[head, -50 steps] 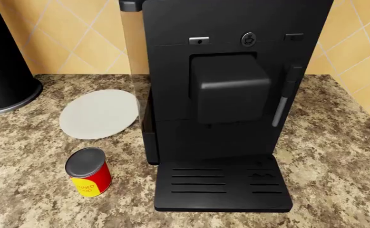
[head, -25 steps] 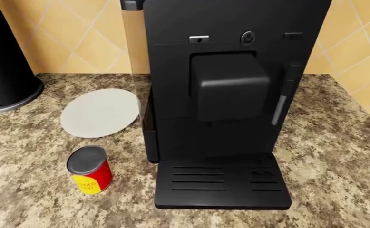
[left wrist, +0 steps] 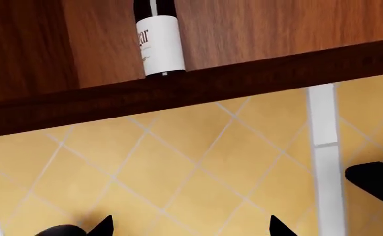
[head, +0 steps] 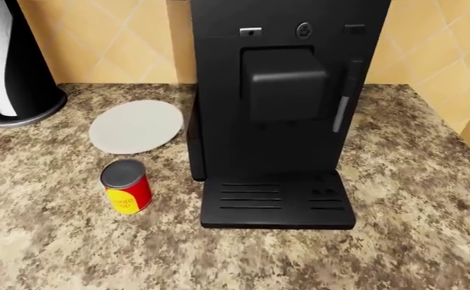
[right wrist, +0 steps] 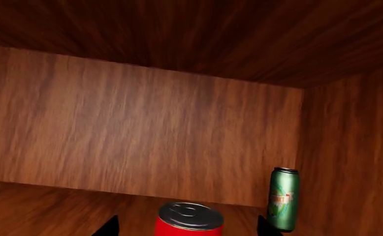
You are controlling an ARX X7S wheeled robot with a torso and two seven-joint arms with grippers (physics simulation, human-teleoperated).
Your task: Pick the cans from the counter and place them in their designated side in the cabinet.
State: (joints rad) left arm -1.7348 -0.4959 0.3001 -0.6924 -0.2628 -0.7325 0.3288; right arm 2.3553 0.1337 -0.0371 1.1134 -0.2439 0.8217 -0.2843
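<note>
Placement is the step in hand: your right gripper [right wrist: 186,228] reaches inside the cabinet [right wrist: 145,123], its dark fingertips showing either side of a red can [right wrist: 188,220] with a metal top, but you cannot tell from the wrist view whether they grip it or have let go. A green can [right wrist: 283,199] stands upright by the side wall. Your left gripper [left wrist: 190,228] faces the tiled wall under the cabinet, jaws wide and empty. The shorter red-and-yellow can [head: 126,185] waits upright on the counter [head: 49,241], just beside the coffee machine [head: 275,115]. Next, free the red can cleanly, then go for that one.
</note>
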